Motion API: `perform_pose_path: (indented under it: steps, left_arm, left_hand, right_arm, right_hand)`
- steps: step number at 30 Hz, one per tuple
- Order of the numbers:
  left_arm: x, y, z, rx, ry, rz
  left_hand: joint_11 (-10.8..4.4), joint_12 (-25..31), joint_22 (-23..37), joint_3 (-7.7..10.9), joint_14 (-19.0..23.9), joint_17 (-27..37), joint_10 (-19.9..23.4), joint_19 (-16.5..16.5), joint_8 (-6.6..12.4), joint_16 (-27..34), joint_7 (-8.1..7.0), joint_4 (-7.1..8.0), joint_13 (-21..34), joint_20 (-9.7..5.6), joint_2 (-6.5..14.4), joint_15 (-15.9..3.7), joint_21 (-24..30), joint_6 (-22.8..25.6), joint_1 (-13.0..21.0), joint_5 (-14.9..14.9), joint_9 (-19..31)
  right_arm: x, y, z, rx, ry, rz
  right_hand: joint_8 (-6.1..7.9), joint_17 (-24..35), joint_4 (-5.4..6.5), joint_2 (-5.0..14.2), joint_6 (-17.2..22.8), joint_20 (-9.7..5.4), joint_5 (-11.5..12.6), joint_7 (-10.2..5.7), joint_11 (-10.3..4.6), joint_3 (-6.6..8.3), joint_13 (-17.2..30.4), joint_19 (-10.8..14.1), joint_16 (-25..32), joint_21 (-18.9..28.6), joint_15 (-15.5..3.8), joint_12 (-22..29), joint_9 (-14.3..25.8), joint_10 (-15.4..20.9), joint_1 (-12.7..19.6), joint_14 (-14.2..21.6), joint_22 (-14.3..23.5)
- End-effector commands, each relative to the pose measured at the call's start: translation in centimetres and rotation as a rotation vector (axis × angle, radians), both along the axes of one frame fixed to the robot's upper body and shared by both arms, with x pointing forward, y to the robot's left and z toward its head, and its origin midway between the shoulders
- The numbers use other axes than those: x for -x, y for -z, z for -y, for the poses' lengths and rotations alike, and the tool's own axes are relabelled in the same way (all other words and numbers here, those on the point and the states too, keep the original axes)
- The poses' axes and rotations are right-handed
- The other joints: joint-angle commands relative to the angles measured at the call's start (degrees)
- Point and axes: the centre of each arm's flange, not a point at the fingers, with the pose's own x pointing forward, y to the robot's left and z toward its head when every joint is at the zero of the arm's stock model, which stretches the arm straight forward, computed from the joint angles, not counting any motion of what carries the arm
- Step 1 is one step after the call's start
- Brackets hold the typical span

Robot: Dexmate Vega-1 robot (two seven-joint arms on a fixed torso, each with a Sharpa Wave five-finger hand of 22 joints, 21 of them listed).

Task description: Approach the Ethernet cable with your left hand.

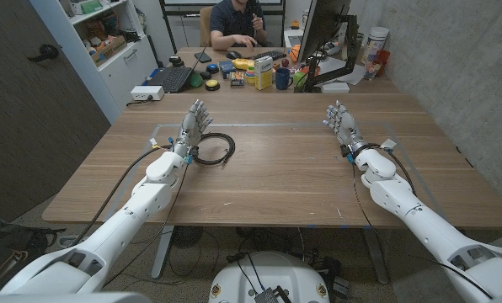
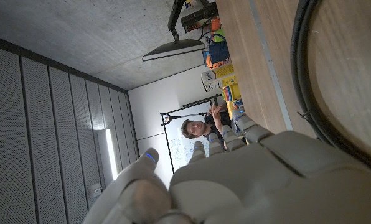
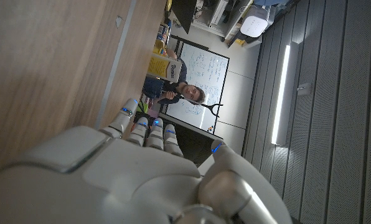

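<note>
Head view | left hand [image 1: 194, 126] spread beside Ethernet cable [image 1: 217, 149] | right hand [image 1: 342, 124] spread

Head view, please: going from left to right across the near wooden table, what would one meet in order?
Left hand → coiled Ethernet cable, just beside it → bare wooden table → right hand.

White rounded arm shells, pale grey left hand [image 1: 194, 123], right hand [image 1: 339, 120], black wrist cables

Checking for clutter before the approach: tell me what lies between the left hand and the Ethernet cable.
Nothing: in the head view the left hand stands right beside the coiled Ethernet cable, with only bare table by them.
</note>
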Motion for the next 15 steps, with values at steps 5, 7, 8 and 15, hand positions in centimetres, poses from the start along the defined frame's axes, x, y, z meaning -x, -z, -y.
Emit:
perform_pose_path:
  steps: [5,7,8,15]
  left_arm:
    - [-0.6,0.2,-0.1,0.02,-0.022,-0.006]
    - [-0.5,0.1,-0.1,0.024,-0.026,0.0]
    - [-0.4,0.1,-0.1,0.027,-0.03,0.004]
    - [0.4,0.0,-0.6,0.066,-0.105,0.044]
  left_hand:
    - [0.11,0.4,0.3,0.33,-0.5,0.2,-0.2,0.5,0.44,0.2,0.02,0.06,0.3,-0.04,1.8,-0.1,0.1,-0.5,-0.1,0.4,0.1]
    - [0.16,0.5,0.3,0.37,-0.4,0.2,-0.1,0.5,0.51,0.2,0.2,0.17,0.3,0.4,2.0,-0.05,0.1,-0.3,-0.1,0.5,0.1]
    - [0.15,0.5,0.3,0.39,-0.4,0.2,-0.1,0.5,0.52,0.2,0.25,0.21,0.3,0.43,2.1,-0.04,0.0,-0.3,-0.1,0.5,0.1]
    - [0.57,0.7,0.4,1.41,0.4,0.3,1.0,0.0,0.96,0.4,1.4,1.25,0.3,2.33,5.3,0.44,-0.4,1.1,-0.4,0.7,0.2]
  right_arm:
    - [-1.4,-0.2,0.1,0.0,-0.006,-0.013]
    - [-1.4,-0.2,0.2,-0.009,-0.005,-0.014]
    - [-1.4,-0.2,0.2,-0.008,-0.005,-0.013]
    - [-1.4,-0.2,0.2,-0.006,-0.007,-0.007]
  right_hand:
    - [0.31,0.3,-0.11,1.13,0.0,-0.08,0.3,0.48,0.56,0.29,0.1,-0.3,0.3,0.5,0.07,0.3,0.2,0.0,0.1,-0.4,0.3]
    - [0.31,0.3,-0.11,1.14,0.0,-0.05,0.3,0.47,0.63,0.28,0.1,-0.3,0.2,0.4,0.06,0.3,0.2,0.0,0.1,-0.4,0.3]
    - [0.31,0.3,-0.11,1.14,0.0,-0.04,0.3,0.45,0.61,0.28,0.1,-0.3,0.2,0.4,0.05,0.3,0.2,0.0,0.1,-0.4,0.3]
    - [0.29,0.3,-0.11,1.16,-0.1,-0.04,0.4,0.43,0.56,0.23,0.1,-0.2,0.1,0.2,0.03,0.3,0.2,0.0,0.1,-0.3,0.3]
